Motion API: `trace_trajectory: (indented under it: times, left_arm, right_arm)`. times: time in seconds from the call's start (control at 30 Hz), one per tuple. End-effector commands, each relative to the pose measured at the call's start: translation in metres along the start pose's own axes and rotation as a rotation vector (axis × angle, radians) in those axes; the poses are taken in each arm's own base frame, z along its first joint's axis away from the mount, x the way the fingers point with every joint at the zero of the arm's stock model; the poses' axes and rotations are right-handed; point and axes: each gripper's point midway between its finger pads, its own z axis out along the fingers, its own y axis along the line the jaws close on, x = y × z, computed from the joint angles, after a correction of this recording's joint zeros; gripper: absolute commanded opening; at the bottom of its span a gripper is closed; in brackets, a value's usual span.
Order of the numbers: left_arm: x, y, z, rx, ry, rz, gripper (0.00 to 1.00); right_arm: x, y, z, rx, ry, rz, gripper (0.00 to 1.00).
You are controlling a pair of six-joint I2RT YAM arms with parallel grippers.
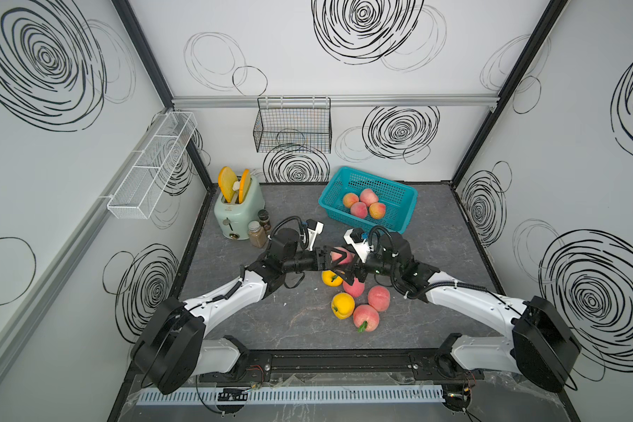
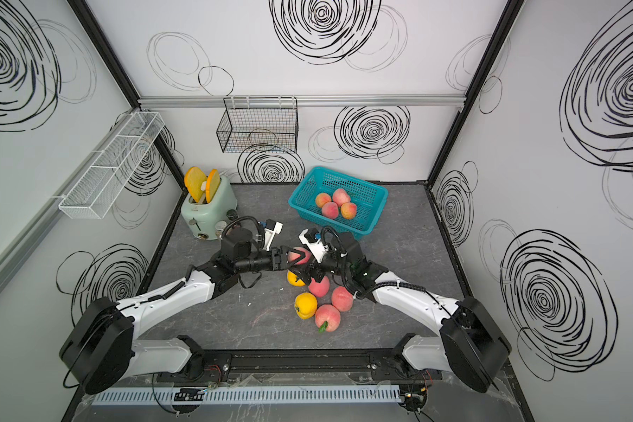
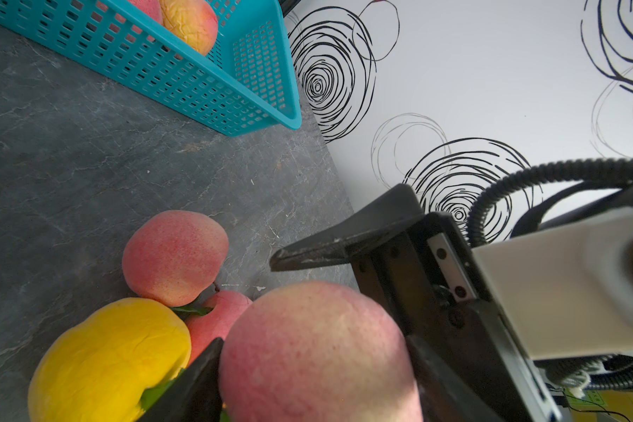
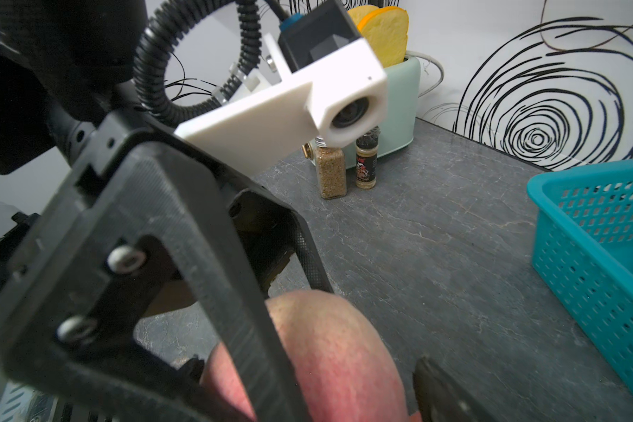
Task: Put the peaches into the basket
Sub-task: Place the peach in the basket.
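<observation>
**Peaches, 10 pcs visible.**
- 4 pcs in basket (image 1: 332, 184), bunched at its middle (image 1: 369, 196).
- 1 pc, held peach (image 3: 315, 347), pink, raised off tabletop (image 1: 271, 321) just off basket's near side. Left gripper (image 1: 338, 258) is clamped on it, fingers either side.
- Right gripper (image 1: 351, 268) comes at the same fruit from opp. side, jaws spread. One finger (image 3: 344, 237) shows a slim gap to the skin (other finger's contact: can't tell).
- 5 pcs, loose peaches (image 1: 366, 317), clustered on tabletop farther out from basket's near side: 3 pink, 2 yellow.

**Misc.:** toaster (image 1: 234, 215) w/ slices (image 1: 227, 182) and spice jars (image 1: 255, 234), left of basket.
</observation>
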Motion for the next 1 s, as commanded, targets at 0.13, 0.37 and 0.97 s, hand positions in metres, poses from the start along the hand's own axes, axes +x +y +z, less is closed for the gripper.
trace_trajectory:
  times: [0.13,0.37,0.97]
  left_arm:
    - [-0.017,-0.027,-0.006,0.068,-0.05,0.058,0.67]
    - [-0.016,-0.027,-0.006,0.066,-0.048,0.061,0.67]
    - [-0.023,-0.012,-0.019,0.01,-0.076,0.068,0.99]
  right_arm:
    - [-0.006,0.006,0.003,-0.03,-0.014,-0.031,0.83]
    - [-0.006,0.007,0.004,-0.036,-0.016,-0.037,0.74]
    - [-0.002,-0.009,0.005,0.049,0.014,-0.031,0.64]
